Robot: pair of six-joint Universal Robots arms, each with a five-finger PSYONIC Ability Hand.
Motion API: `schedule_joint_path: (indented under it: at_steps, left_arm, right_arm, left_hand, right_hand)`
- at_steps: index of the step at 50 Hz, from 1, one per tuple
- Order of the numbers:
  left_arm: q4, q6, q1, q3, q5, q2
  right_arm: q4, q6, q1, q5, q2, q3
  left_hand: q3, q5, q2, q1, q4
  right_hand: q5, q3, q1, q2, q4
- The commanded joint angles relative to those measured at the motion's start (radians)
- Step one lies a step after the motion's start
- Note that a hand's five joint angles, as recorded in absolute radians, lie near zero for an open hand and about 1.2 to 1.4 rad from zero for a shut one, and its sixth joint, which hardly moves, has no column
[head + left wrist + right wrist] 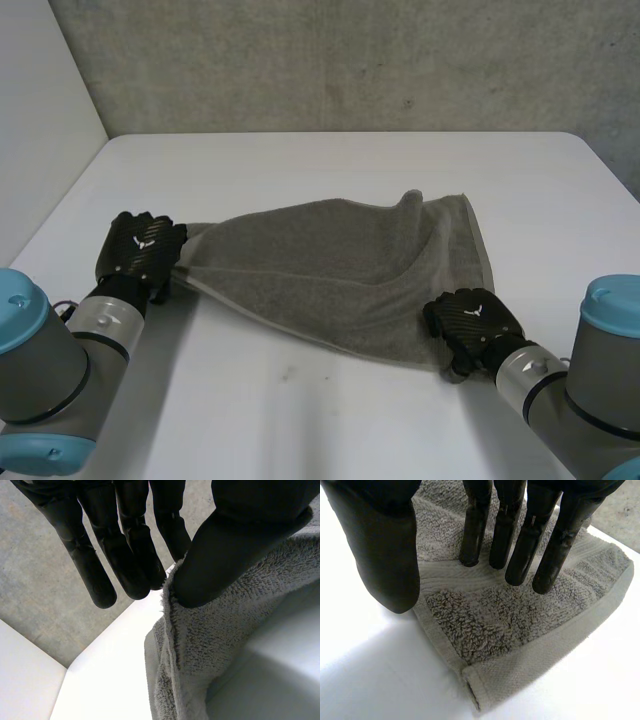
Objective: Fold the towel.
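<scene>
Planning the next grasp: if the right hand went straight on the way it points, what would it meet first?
Most likely the towel: the right hand's straight fingers aim at the cloth near its corner, with the table under it. Whether they touch it is unclear.

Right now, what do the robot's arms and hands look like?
Both arms are thick grey cylinders with light-blue caps and silver wrist cuffs. The left hand and right hand are black, weave-patterned, each with a small white mark on its back.
</scene>
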Motion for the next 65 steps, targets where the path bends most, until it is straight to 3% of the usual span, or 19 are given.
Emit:
schedule_joint_path:
  at_steps: [1,7,9,12,13,26,28,32,43,59,61,62,63,65]
  left_arm:
    - [0.001,0.000,-0.001,0.000,0.000,-0.002]
    - [0.001,0.000,-0.001,-0.002,-0.002,-0.002]
    - [0.001,0.000,-0.001,-0.002,0.000,-0.002]
    - [0.001,0.000,-0.001,-0.002,-0.002,0.000]
    - [0.001,0.000,-0.001,-0.002,0.000,-0.002]
    - [0.009,0.000,-0.003,-0.016,0.000,-0.009]
    - [0.017,0.000,-0.003,-0.017,0.000,-0.020]
    - [0.030,0.002,-0.003,-0.016,0.000,-0.049]
    - [0.049,0.003,-0.001,0.009,0.000,-0.164]
    - [0.040,0.005,0.005,-0.026,-0.002,-0.127]
    - [0.040,0.006,0.007,-0.031,-0.002,-0.121]
    - [0.035,0.006,0.008,-0.034,0.000,-0.112]
    - [0.032,0.005,0.011,-0.037,0.000,-0.094]
    - [0.026,0.008,0.016,-0.042,0.000,-0.072]
  right_arm:
    - [0.002,-0.001,0.000,0.003,0.021,-0.010]
    - [0.001,-0.008,-0.002,0.005,0.026,-0.013]
    - [-0.001,-0.008,-0.007,0.005,0.028,-0.020]
    - [-0.004,-0.008,-0.007,0.009,0.026,-0.023]
    - [-0.012,-0.005,-0.007,0.020,0.018,-0.023]
    - [-0.052,0.003,-0.011,0.060,-0.060,-0.010]
    - [-0.048,0.005,-0.019,0.055,-0.078,-0.007]
    - [-0.047,0.003,-0.037,0.051,-0.103,0.004]
    - [-0.027,-0.006,-0.152,0.006,-0.169,0.024]
    - [0.001,-0.008,-0.247,-0.045,-0.204,0.021]
    - [0.002,-0.008,-0.251,-0.046,-0.204,0.021]
    - [0.008,-0.009,-0.252,-0.046,-0.206,0.021]
    - [0.019,-0.011,-0.252,-0.048,-0.207,0.021]
    - [0.036,-0.020,-0.252,-0.048,-0.213,0.020]
  left_hand:
    - [0.181,0.207,0.180,0.218,0.180]
    - [0.181,0.207,0.180,0.218,0.180]
    - [0.181,0.207,0.180,0.218,0.180]
    - [0.181,0.207,0.180,0.218,0.180]
    - [0.181,0.207,0.180,0.218,0.180]
    - [0.149,0.175,0.148,0.186,0.148]
    - [-0.169,-0.143,-0.171,-0.132,-0.171]
    - [-0.444,-0.417,-0.445,-0.406,-0.445]
    - [-0.450,-0.424,-0.451,-0.413,-0.451]
    - [-0.412,-0.386,-0.413,-0.375,-0.413]
    - [-0.306,-0.280,-0.307,-0.269,-0.307]
    - [0.077,0.103,0.076,0.115,0.076]
    - [0.180,0.206,0.178,0.217,0.178]
    - [0.181,0.207,0.180,0.218,0.180]
  right_hand:
    - [-0.020,-0.022,-0.019,-0.013,-0.020]
    - [0.033,0.031,0.034,0.040,0.033]
    - [0.310,0.308,0.311,0.317,0.310]
    - [0.482,0.480,0.483,0.489,0.482]
    - [0.705,0.703,0.706,0.712,0.705]
    - [0.707,0.705,0.708,0.714,0.707]
    - [0.707,0.705,0.708,0.714,0.707]
    - [0.707,0.705,0.708,0.714,0.707]
    - [0.707,0.705,0.708,0.714,0.707]
    - [0.707,0.705,0.708,0.714,0.707]
    - [0.707,0.705,0.708,0.714,0.707]
    - [0.707,0.705,0.708,0.714,0.707]
    - [0.707,0.705,0.708,0.714,0.707]
    - [0.707,0.705,0.708,0.714,0.707]
